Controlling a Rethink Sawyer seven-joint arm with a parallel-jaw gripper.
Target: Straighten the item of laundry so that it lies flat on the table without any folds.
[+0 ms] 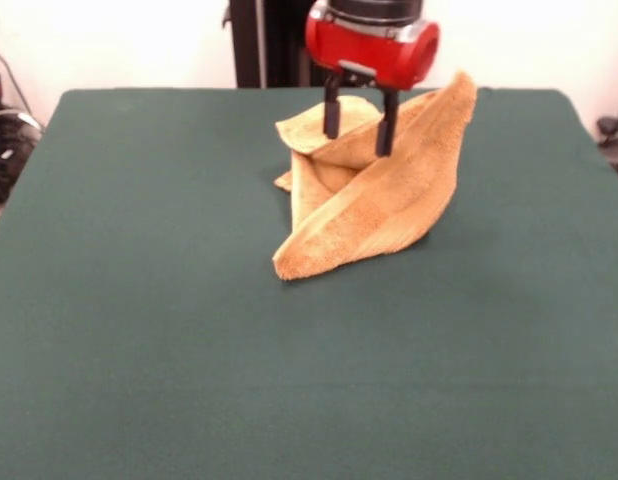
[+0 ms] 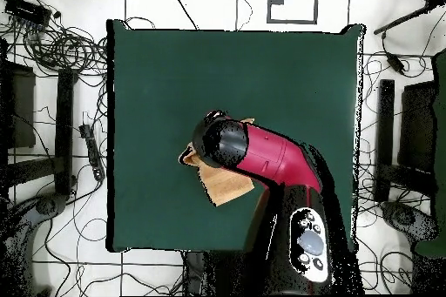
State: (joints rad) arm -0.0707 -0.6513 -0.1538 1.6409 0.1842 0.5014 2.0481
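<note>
The orange-yellow towel lies crumpled and folded on the dark green table, in its far middle part. One corner of the towel rises high at the right, up to the level of the table's far edge. My gripper hangs straight down over the towel's upper folds. Its two black fingers stand apart, with their tips well above the cloth. In the overhead view the red arm covers most of the towel, and only a folded part shows beside the arm. The woven band and the loop tag do not show.
The table has wide bare cloth on every side of the towel. Cables and stands lie on the floor around the table. The arm's base is at the table's robot-side edge.
</note>
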